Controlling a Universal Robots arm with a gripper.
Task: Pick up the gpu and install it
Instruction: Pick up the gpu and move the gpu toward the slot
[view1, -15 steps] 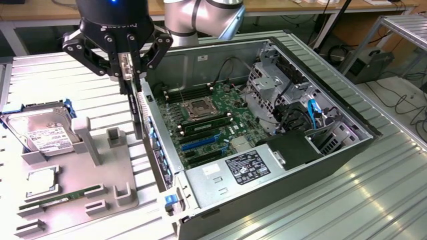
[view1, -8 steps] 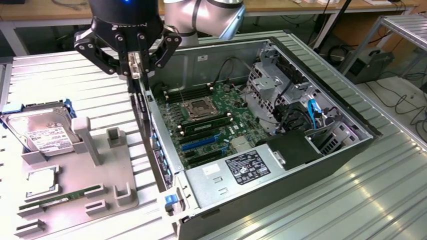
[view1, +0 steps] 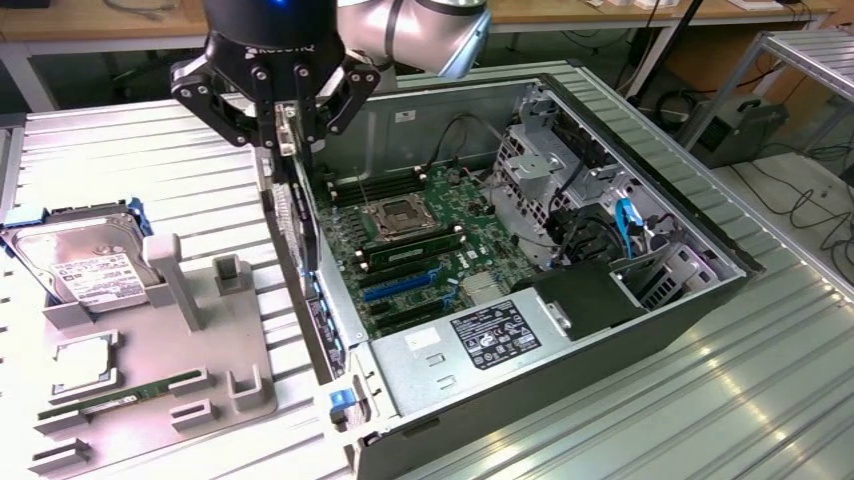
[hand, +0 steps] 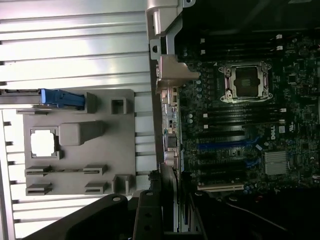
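My gripper hangs over the open computer case, at the case wall on the exterior view's left. It is shut on the gpu, a slim black card with a silver end that hangs edge-on below the fingers. In the wrist view the gripper holds the gpu by its thin edge, just above that wall. The motherboard lies open inside the case, its blue expansion slots beside the card. How near the card is to the slots I cannot tell.
A grey holder tray lies at the exterior view's left with a silver hard drive, a processor and a green RAM stick. Drive cages and cables fill the case's far side. Ribbed metal table surrounds everything.
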